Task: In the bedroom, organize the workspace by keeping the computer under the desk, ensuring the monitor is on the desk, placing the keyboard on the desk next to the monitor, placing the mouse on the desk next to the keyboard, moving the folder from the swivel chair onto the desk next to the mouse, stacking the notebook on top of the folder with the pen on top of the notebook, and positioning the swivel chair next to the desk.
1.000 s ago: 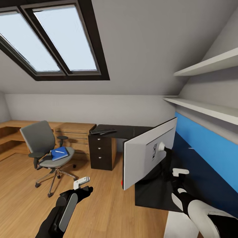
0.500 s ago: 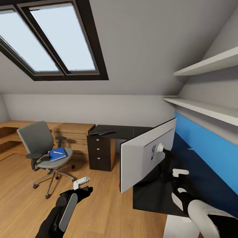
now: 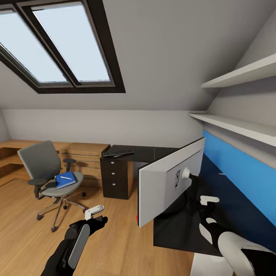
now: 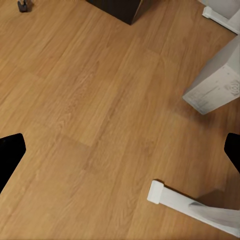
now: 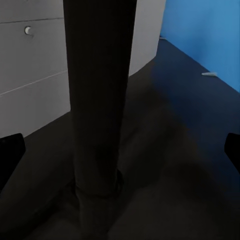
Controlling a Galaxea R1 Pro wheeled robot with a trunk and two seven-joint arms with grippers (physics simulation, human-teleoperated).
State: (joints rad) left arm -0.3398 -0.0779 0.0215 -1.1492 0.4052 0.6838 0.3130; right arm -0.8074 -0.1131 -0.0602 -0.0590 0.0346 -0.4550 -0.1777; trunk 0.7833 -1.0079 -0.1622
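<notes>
The monitor point(image 3: 165, 184) stands on the black desk point(image 3: 180, 230) with its white back toward me. Its black neck point(image 5: 97, 100) rises just ahead of my open right gripper point(image 3: 209, 202), whose fingertips point(image 5: 10, 152) sit wide apart. My left gripper point(image 3: 96, 213) hangs open over the wooden floor, holding nothing. The swivel chair point(image 3: 40, 163) stands at the left with the blue folder point(image 3: 65, 180) on its seat and the white pen point(image 3: 67, 178) on top. The keyboard point(image 3: 117, 152) lies on the desk's far wing. A white-grey box, likely the computer point(image 4: 214, 86), stands on the floor. The mouse and notebook are out of view.
Low light wooden furniture point(image 3: 86, 151) runs along the back wall behind the chair. White shelves point(image 3: 237, 126) and a blue wall panel point(image 3: 241, 168) line the right side over the desk. Bare wooden floor point(image 3: 122, 237) lies between chair and desk.
The whole view has shifted: chair, drawers and the monitor's left edge slide slightly left and the monitor looms a little larger. Both grippers keep their places in the picture.
</notes>
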